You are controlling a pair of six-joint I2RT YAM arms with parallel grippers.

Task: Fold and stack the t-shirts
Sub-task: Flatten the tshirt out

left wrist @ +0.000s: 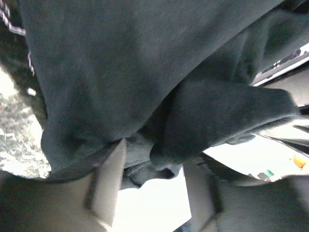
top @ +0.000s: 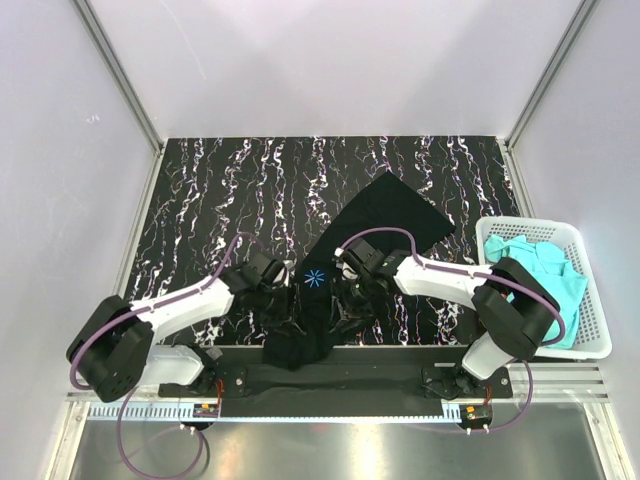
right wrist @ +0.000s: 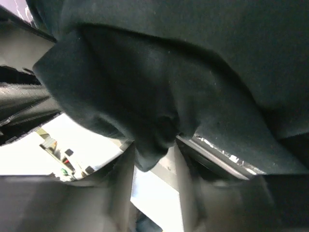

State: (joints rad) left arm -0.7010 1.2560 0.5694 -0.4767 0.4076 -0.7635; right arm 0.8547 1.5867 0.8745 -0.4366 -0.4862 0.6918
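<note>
Two sets of jaws stood half-narrowed: left gripper [left wrist: 152, 154] and right gripper [right wrist: 154, 153] each straddled a fold of the black t-shirt [top: 395, 215]. Could not tell whether either was clamped. Cloth looked soft, limp, light; judged best taken at the edges.

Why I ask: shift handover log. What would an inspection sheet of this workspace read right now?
Surface: black marbled tabletop, white and purple streaks.
Job's things: black t-shirt diagonal across the centre, near end bunched over the near edge; turquoise t-shirts in the white lattice basket.
Clutter: that basket, at the table's right edge.
Grippers: left gripper and right gripper each have black cloth between the fingers; grip not confirmable.
Cables: purple cables arch over the tabletop.
Surroundings: plain pale walls, metal frame posts.
</note>
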